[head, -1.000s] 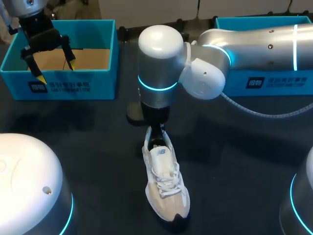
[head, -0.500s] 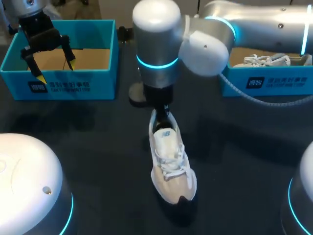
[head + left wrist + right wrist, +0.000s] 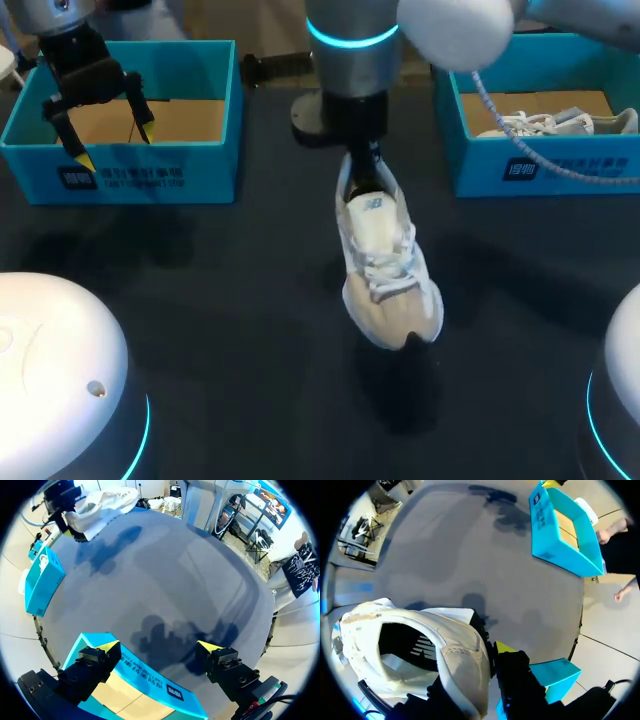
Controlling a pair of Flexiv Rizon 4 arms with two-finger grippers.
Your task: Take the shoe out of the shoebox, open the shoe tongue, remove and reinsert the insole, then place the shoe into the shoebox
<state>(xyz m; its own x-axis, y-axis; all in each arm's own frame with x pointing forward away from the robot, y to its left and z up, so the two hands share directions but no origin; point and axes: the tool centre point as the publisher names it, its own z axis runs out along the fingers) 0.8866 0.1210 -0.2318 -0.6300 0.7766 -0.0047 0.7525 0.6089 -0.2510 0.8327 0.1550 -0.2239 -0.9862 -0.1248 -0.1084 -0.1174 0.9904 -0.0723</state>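
The shoe [image 3: 462, 660] heel is shown pinched in the right gripper [image 3: 487, 641] by its wrist view and the head view. The left gripper [image 3: 157, 647] is held spread over the ten-o'clock box [image 3: 205, 165]. The table [image 3: 230, 300] is dark.

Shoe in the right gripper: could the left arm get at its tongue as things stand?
Probably yes: the left gripper hangs open and empty over the left shoebox, and nothing stands between it and the shoe.
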